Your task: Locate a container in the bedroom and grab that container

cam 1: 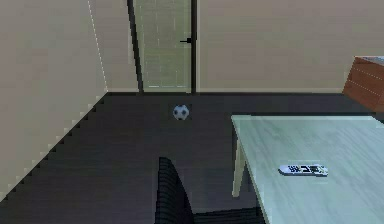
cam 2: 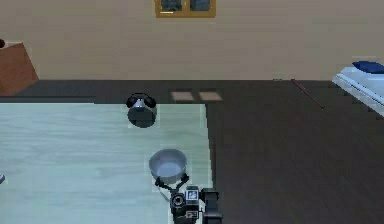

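Observation:
A pale table (cam 2: 70,150) takes up the arm side view's left. On it, near its right edge, lies a small round grey bowl (cam 2: 168,162). Farther out on the same table stands a dark rounded twin-bell alarm clock. My gripper (cam 2: 172,184) comes up from the bottom edge, its fingers right at the bowl's near rim. Two white marked squares (cam 2: 192,204) sit behind it. The bowl rests on the tabletop at the gripper's end, so I cannot tell whether the gripper holds anything.
In the forward view a soccer ball (cam 1: 180,113) lies on dark floor before a closed door (cam 1: 162,45). A remote (cam 1: 303,170) lies on the table (cam 1: 330,140), a dark chair (cam 1: 175,195) beside it. A bed (cam 2: 362,80) and a wooden cabinet (cam 2: 14,68) flank the arm side view.

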Controlling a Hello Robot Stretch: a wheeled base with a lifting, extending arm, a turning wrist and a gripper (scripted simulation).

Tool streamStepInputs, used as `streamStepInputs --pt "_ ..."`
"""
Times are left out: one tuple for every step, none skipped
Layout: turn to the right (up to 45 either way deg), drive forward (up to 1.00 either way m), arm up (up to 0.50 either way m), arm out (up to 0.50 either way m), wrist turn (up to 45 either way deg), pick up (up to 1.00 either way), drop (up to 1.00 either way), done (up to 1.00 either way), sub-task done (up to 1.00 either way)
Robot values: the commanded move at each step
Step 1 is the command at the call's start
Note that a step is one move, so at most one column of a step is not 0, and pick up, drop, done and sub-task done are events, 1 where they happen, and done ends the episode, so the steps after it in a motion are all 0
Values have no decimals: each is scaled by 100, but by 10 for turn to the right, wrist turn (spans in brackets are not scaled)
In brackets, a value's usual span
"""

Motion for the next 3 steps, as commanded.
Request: streamStepInputs --pt "0 0 0 0 0 100 0 0 0" --pt "0 0 10 0 0 0 0 0 0" --pt "0 0 0 0 0 0 0 100 0"
